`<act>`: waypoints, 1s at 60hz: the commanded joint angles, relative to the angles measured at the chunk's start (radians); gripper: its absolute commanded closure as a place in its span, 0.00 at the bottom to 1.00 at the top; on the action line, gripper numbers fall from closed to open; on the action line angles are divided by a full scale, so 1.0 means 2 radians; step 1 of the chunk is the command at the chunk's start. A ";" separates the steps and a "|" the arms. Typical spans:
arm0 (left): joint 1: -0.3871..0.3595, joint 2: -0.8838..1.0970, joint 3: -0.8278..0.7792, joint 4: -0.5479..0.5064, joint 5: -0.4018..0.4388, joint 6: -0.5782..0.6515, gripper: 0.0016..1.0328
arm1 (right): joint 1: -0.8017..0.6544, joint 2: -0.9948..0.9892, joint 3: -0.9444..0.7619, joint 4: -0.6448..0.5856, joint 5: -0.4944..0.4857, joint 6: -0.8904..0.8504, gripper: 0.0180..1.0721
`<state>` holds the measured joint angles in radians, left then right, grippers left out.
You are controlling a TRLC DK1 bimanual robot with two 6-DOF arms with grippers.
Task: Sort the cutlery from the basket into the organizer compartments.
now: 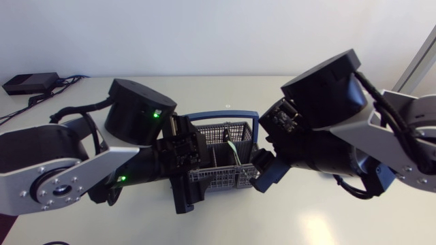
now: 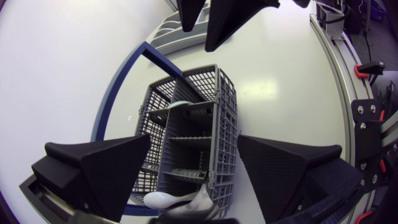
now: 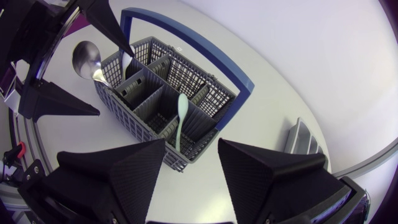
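Currently: green spoon (image 3: 180, 118) standing in basket (image 3: 134, 121), long axis near vertical, directly ahead of right gripper (image 3: 191, 158), fingers half open, empty. At basket's opposite end, left gripper (image 2: 194, 155), fingers wide, empty. Right nearer.

Spoon (image 3: 180, 118) in basket (image 3: 137, 127) on table (image 3: 298, 62)

Robotics lab bench: white table (image 1: 320, 218), left arm (image 1: 54, 170), right arm (image 1: 388, 136), cabled black box (image 1: 30, 83).
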<state>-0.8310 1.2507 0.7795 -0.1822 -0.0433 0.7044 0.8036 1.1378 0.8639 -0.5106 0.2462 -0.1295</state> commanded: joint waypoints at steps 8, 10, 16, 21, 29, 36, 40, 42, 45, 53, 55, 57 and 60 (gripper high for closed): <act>0.014 -0.043 -0.042 0.001 -0.004 -0.002 0.07 | 0.036 0.055 0.034 -0.007 0.026 0.023 0.40; 0.015 -0.049 -0.046 0.000 -0.004 -0.002 0.07 | 0.042 0.061 0.037 -0.005 0.033 0.023 0.40; 0.022 -0.063 -0.055 -0.006 -0.004 -0.001 0.07 | 0.048 0.083 0.048 -0.002 0.039 0.028 0.40; 0.025 -0.071 -0.058 -0.011 -0.003 -0.002 0.07 | 0.057 0.107 0.054 0.006 0.054 0.029 0.40; 0.027 -0.078 -0.059 -0.019 -0.003 -0.002 0.07 | 0.068 0.151 0.065 0.014 0.079 0.031 0.41; 0.028 -0.084 -0.062 -0.022 -0.003 -0.003 0.07 | 0.075 0.174 0.072 0.023 0.097 0.033 0.41; 0.029 -0.086 -0.065 -0.022 -0.003 -0.003 0.07 | 0.075 0.186 0.076 0.028 0.110 0.033 0.42; 0.029 -0.087 -0.067 -0.021 -0.003 -0.003 0.07 | 0.075 0.191 0.076 0.034 0.118 0.033 0.44; 0.030 -0.087 -0.068 -0.021 -0.003 -0.003 0.07 | 0.074 0.198 0.077 0.041 0.128 0.033 0.47; 0.031 -0.088 -0.068 -0.021 -0.003 -0.003 0.07 | 0.066 0.219 0.086 0.047 0.141 0.033 0.47; 0.031 -0.088 -0.068 -0.021 -0.002 -0.004 0.07 | 0.063 0.220 0.087 0.047 0.141 0.033 0.47; 0.030 -0.089 -0.068 -0.021 -0.002 -0.004 0.07 | 0.061 0.222 0.087 0.047 0.141 0.033 0.48; 0.028 -0.089 -0.068 -0.021 -0.002 -0.005 0.07 | 0.059 0.225 0.088 0.048 0.141 0.036 0.51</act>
<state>-0.7788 1.0851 0.6643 -0.2192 -0.0433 0.7040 0.9333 1.5631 1.0187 -0.4217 0.5114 -0.0853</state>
